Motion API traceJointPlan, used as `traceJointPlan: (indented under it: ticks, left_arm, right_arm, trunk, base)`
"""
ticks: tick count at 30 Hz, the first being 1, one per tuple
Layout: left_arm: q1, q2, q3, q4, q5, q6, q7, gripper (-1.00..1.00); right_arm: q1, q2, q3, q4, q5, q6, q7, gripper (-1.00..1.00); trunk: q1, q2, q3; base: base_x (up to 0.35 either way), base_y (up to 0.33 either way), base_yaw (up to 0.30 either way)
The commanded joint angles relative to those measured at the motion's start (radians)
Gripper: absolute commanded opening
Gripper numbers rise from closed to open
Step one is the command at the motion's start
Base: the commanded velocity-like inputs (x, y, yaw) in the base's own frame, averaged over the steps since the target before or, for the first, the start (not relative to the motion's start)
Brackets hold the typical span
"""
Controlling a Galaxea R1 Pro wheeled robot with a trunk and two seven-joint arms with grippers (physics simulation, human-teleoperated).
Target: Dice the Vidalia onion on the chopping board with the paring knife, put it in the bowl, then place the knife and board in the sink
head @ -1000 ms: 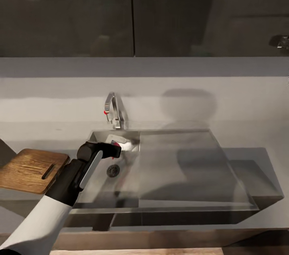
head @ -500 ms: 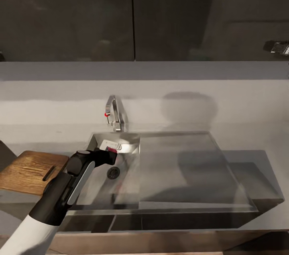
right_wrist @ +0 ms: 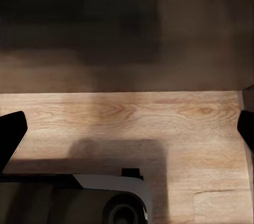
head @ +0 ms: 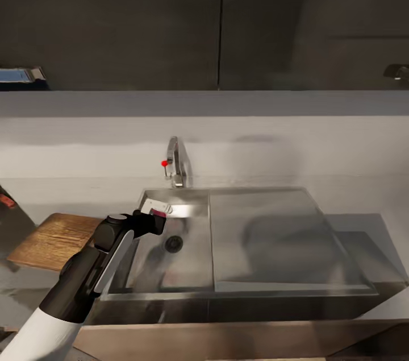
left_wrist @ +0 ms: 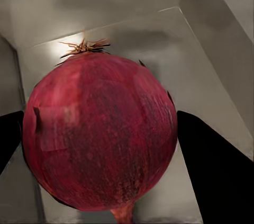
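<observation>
Dark-red onion [left_wrist: 100,134] is clamped in the left claw [head: 152,218], lower left of frame, now raised over the sink [head: 295,287] basin's left edge; lift looks done, transfer to chopping board [head: 54,239] next. Root tuft points away from the wrist, stem-root axis along the fingers. Right claw [right_wrist: 127,131]: fingers apart, empty, over wood floor.
</observation>
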Motion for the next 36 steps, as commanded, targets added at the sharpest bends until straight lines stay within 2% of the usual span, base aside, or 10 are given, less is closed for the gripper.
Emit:
traceJointPlan:
  ticks: [1,16,36]
  left_arm:
    - [-0.001,0.001,-0.001,-0.001,0.002,0.004,0.002,-1.0]
    - [-0.001,0.001,-0.001,-0.001,0.003,0.004,0.0,-1.0]
    - [-0.001,0.001,-0.001,-0.001,0.003,0.004,0.0,-1.0]
  right_arm:
    - [0.0,-0.001,0.003,-0.001,-0.011,-0.002,0.001,1.0]
    - [0.0,-0.001,0.003,-0.001,-0.011,-0.002,0.001,1.0]
    - [0.0,-0.001,0.003,-0.001,-0.011,-0.002,0.001,1.0]
  trunk:
    - [0.0,-0.002,0.0]
    - [0.0,-0.002,0.022]
    - [0.0,-0.002,0.024]
  base:
    - [-0.103,0.27,0.0]
    - [-0.108,0.273,0.0]
    - [-0.034,0.291,0.0]
